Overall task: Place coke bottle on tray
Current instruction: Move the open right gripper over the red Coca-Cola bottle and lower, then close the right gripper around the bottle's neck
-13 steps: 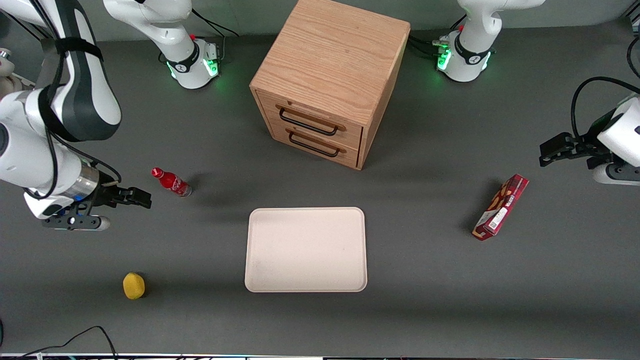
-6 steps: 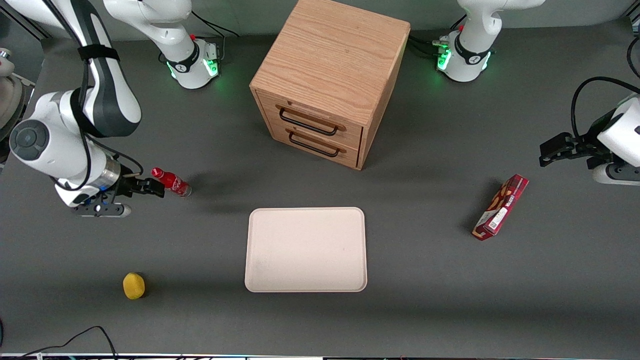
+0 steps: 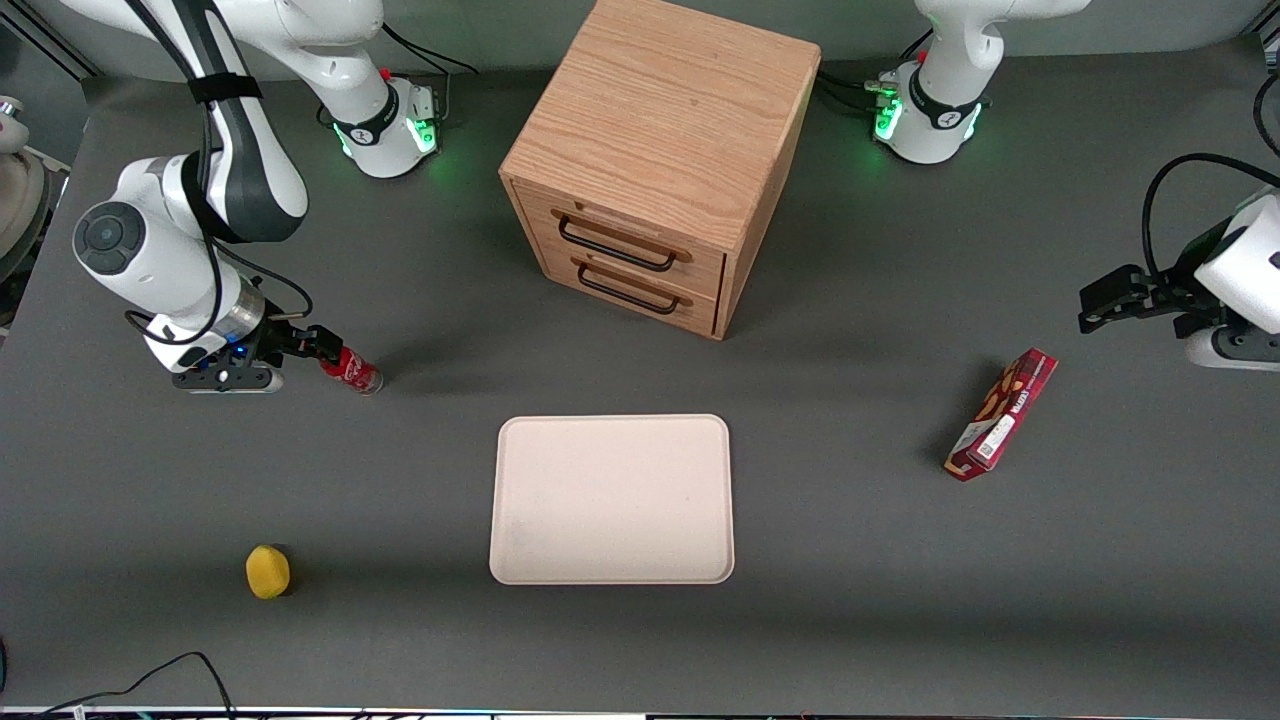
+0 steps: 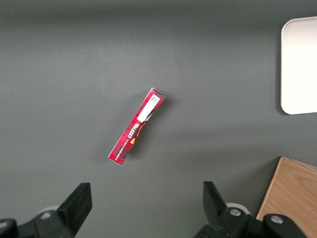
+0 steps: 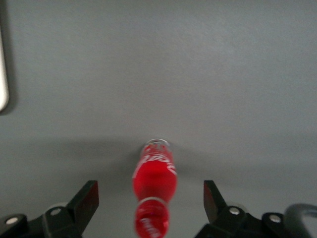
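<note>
Coke bottle [image 5: 154, 186] stands upright on the grey table [image 3: 850, 560], sitting between my gripper's [image 3: 322, 345] two fingers [image 5: 85, 198], which are spread wide with clear gaps on both sides of the bottle and no contact that I can see. From the front view the gripper is down at the bottle's cap end, with the red body and its clear base showing past the fingertips toward the tray. I read the jaws as open around the bottle, not clamped.

Working outward with the tray [image 3: 611, 500] as my landmark: the bottle is farther from the front camera than the tray and off toward the working arm's end of the table, well apart from its rim. A wooden drawer cabinet [image 3: 660, 165] with two black handles stands farther from the camera than the tray. A yellow lemon-like fruit [image 3: 267, 572] lies toward the working arm's end, nearer the camera than the bottle. A red snack box [image 3: 1001, 414] lies toward the parked arm's end.
</note>
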Controlling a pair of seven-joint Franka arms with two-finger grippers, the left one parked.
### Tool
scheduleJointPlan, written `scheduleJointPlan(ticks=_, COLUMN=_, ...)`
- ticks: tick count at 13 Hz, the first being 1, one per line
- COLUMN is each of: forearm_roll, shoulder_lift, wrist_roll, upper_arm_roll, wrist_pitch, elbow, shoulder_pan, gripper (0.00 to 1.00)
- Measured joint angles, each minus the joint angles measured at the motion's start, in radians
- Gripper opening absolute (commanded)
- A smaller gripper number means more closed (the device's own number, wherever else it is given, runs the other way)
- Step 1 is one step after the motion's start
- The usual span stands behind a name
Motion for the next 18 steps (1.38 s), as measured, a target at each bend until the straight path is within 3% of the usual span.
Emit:
scheduleJointPlan(ticks=1, forearm_roll=0.0, shoulder_lift=0.0, wrist_roll=-0.019, upper_arm_roll=0.0, wrist_pitch=0.012, elbow=-0.015, shoulder_pan=-0.019, gripper=0.49)
scheduleJointPlan(ticks=2, forearm_roll=0.0, shoulder_lift=0.0, wrist_roll=-0.03, upper_arm_roll=0.0, wrist_pitch=0.013, elbow=-0.021, shoulder_pan=-0.031, gripper=0.44)
scheduleJointPlan(ticks=6, forearm_roll=0.068, shoulder_lift=-0.015, wrist_roll=-0.034, upper_arm_roll=0.027, wrist_pitch=0.011, elbow=-0.025, shoulder_pan=-0.035, gripper=0.45)
scheduleJointPlan(ticks=7, forearm_roll=0.074, shoulder_lift=-0.02, wrist_roll=-0.034, upper_arm_roll=0.037, wrist_pitch=0.011, elbow=-0.027, shoulder_pan=-0.035, gripper=0.74)
scheduleJointPlan(ticks=8, forearm_roll=0.077, shoulder_lift=-0.024, wrist_roll=-0.034, upper_arm_roll=0.041, wrist_pitch=0.011, elbow=-0.029, shoulder_pan=-0.035, gripper=0.76)
scheduleJointPlan(ticks=10, forearm_roll=0.083, shoulder_lift=-0.025, wrist_roll=-0.034, upper_arm_roll=0.041, wrist_pitch=0.011, elbow=-0.033, shoulder_pan=-0.035, gripper=0.66)
scheduleJointPlan(ticks=14, forearm_roll=0.087, shoulder_lift=-0.026, wrist_roll=-0.034, upper_arm_roll=0.041, wrist_pitch=0.011, elbow=-0.033, shoulder_pan=-0.035, gripper=0.62)
scheduleJointPlan(ticks=15, forearm_roll=0.088, shoulder_lift=-0.026, wrist_roll=-0.034, upper_arm_roll=0.041, wrist_pitch=0.011, elbow=-0.034, shoulder_pan=-0.035, gripper=0.56)
scheduleJointPlan(ticks=17, forearm_roll=0.089, shoulder_lift=-0.026, wrist_roll=-0.034, upper_arm_roll=0.041, wrist_pitch=0.01, elbow=-0.036, shoulder_pan=-0.035, gripper=0.3)
scheduleJointPlan(ticks=18, forearm_roll=0.089, shoulder_lift=-0.026, wrist_roll=-0.034, upper_arm_roll=0.041, wrist_pitch=0.01, elbow=-0.038, shoulder_pan=-0.035, gripper=0.25)
